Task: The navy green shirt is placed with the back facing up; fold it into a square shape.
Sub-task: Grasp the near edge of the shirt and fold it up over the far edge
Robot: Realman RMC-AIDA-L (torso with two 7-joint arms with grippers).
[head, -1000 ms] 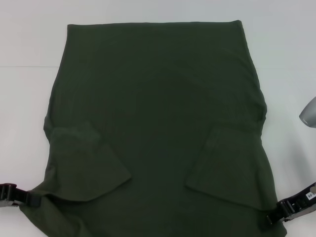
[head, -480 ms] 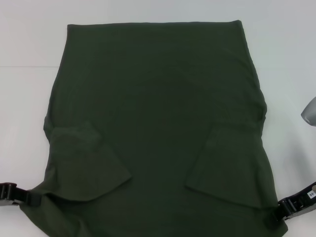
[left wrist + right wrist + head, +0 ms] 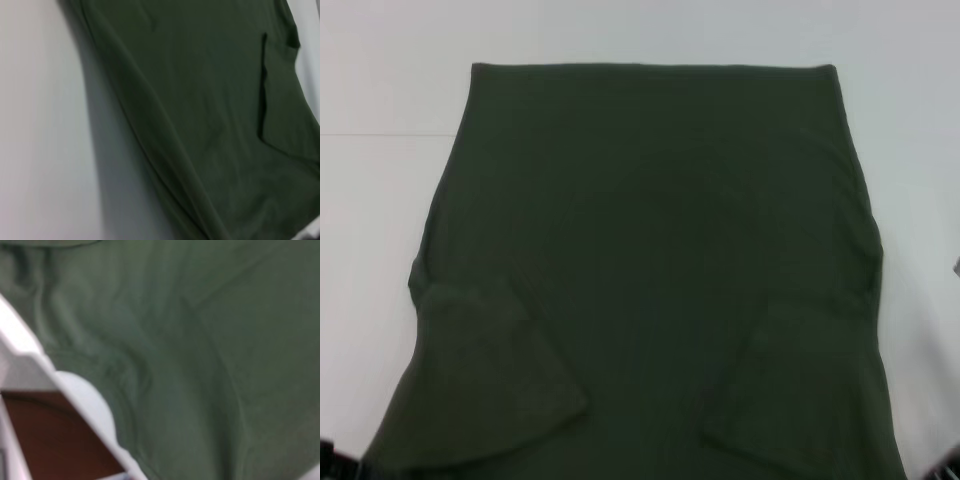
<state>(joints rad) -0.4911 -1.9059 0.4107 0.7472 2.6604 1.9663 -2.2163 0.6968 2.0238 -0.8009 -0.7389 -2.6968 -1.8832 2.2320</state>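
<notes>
Shirt [image 3: 650, 260]: dark olive green, spread plain side up across most of a white table [image 3: 380, 200], straight far edge, near part running out of view. Both short sleeves are seen folded inward, one left, one right. Left gripper [image 3: 328, 458]: only a dark sliver is seen at the near left corner. Right gripper: barely seen. The left is shut, the right nearly shut.

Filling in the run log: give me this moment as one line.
navy green shirt: back up, both sleeves folded inward | left gripper: near left corner | right gripper: near right corner | table: white
</notes>
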